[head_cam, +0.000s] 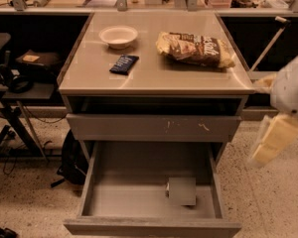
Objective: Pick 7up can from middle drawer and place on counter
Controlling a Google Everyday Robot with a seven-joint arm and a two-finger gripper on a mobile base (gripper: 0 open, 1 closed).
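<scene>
Resting on the floor of the pulled-out middle drawer (123,201), the 7up can (182,191) is found in the right half of the tray, towards the front and near the right wall. It is seen only as a pale greyish shape; its markings and whether it stands or lies cannot be made out. From the gripper (270,139) the can is placed lower and well off to the left in the camera view, with the drawer's right wall and a strip of speckled floor (268,202) between the two. No contact between can and gripper is shown.

The gripper is carried at the far right of the view, outside the cabinet, below the white rounded body of the arm (291,86) and at about the height of the scratched drawer front (139,128). It appears as a pale yellowish form slanted down to the left over the floor. Whether it is released or clenched cannot be told, and nothing can be seen in its grip.

Above and to the left of the gripper the counter (154,73) is spread, its near right corner being the closest part. A chip bag (196,48) is laid on the right side of it, nearest the gripper; farther left a dark blue packet (124,64) and a small pale bowl (118,35) are set, apart from one another.
</scene>
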